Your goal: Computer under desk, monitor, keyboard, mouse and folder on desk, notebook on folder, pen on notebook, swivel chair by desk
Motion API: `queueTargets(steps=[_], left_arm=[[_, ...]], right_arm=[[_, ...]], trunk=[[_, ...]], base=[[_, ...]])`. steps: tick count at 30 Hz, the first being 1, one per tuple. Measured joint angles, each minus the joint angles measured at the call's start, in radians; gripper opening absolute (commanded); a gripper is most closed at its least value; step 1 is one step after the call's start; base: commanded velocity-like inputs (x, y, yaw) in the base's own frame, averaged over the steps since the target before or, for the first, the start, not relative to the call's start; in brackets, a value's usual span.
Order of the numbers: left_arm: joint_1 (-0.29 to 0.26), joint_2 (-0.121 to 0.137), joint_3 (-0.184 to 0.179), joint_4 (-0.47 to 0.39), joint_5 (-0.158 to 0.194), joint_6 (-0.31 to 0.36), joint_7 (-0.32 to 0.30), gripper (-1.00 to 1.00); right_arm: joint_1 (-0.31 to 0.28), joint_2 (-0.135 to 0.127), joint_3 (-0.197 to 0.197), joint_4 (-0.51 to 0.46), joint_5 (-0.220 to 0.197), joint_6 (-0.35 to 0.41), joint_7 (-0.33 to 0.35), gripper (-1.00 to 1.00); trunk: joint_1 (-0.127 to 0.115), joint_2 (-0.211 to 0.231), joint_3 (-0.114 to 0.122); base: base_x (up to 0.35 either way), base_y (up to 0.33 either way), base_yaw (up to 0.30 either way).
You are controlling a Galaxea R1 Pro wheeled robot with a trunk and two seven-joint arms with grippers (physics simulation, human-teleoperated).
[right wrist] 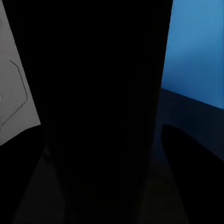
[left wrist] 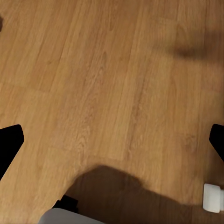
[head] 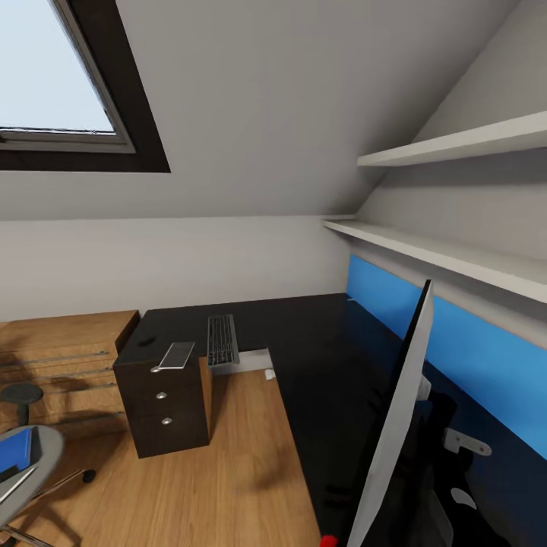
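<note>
Head cam: your desk (head: 304, 342) runs along the blue wall panel (head: 471, 349); monitor (head: 399, 425) stands on it at the right, seen edge-on, red light at its lower corner; keyboard (head: 222, 339) lies on the desk's far-left part, above the drawer unit (head: 163, 406); swivel chair (head: 26, 463) sits bottom left w/ the blue folder (head: 17, 448) on its seat; left gripper (left wrist: 112, 144) hangs over the wooden floor (left wrist: 112, 70), fingers spread wide, nothing btw them; right wrist cam is mostly dark, can't tell that gripper's state.
</note>
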Motion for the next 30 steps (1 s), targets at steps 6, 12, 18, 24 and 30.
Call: queueTargets(steps=[6,12,18,24,30], left_arm=[[0.000,0.000,0.000,0.000,0.000,0.000,0.000,1.00],[0.000,0.000,-0.001,0.000,0.000,0.000,0.000,1.00],[0.000,0.000,-0.001,0.000,0.000,0.000,0.000,1.00],[0.000,0.000,-0.001,0.000,0.000,0.000,0.000,1.00],[0.000,0.000,0.000,0.000,0.000,-0.001,0.000,1.00]], right_arm=[[0.000,0.000,0.002,0.000,-0.001,-0.001,0.000,-1.00],[0.000,0.000,0.000,-0.002,0.001,-0.001,0.001,-1.00],[-0.001,0.003,-0.003,-0.003,0.006,-0.001,0.002,-1.00],[0.000,0.022,0.001,-0.002,0.008,0.000,0.001,-1.00],[0.000,0.028,0.003,-0.002,0.000,-0.001,-0.003,-1.00]], trunk=[[0.000,0.000,0.000],[0.000,0.000,0.000],[0.000,0.000,0.000],[0.000,0.000,0.000],[0.000,0.000,0.000]], base=[[0.000,0.000,0.000],[0.000,0.000,0.000],[0.000,0.000,0.000],[0.000,0.000,0.000],[0.000,0.000,0.000]])
